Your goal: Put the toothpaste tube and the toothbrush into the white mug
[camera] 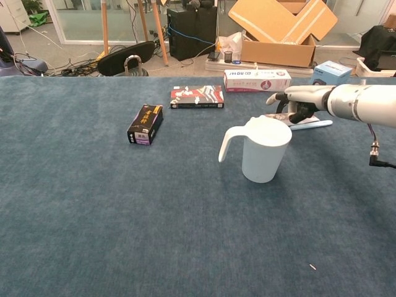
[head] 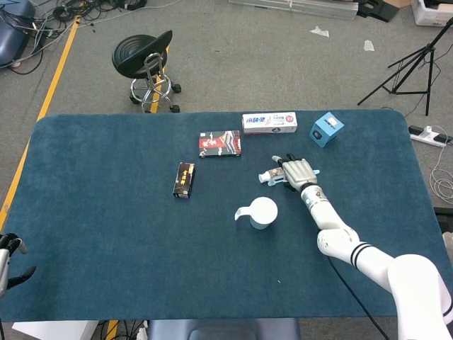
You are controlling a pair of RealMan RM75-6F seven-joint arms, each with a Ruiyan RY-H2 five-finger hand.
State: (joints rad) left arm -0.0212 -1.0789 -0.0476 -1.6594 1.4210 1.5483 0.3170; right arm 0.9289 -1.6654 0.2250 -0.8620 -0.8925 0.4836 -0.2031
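Observation:
The white mug stands upright near the table's middle, its handle to the left; in the chest view the mug hides part of what lies behind it. Just beyond it my right hand lies palm down, with its fingers curled over the toothpaste tube. In the chest view the right hand sits over the tube. The blue toothbrush lies flat under and beside that hand. My left hand hangs at the table's near left corner, its fingers apart and holding nothing.
A black box lies left of the mug. Further back are a red-and-black box, a white toothpaste carton and a small blue box. The dark blue table cloth stretches to the left.

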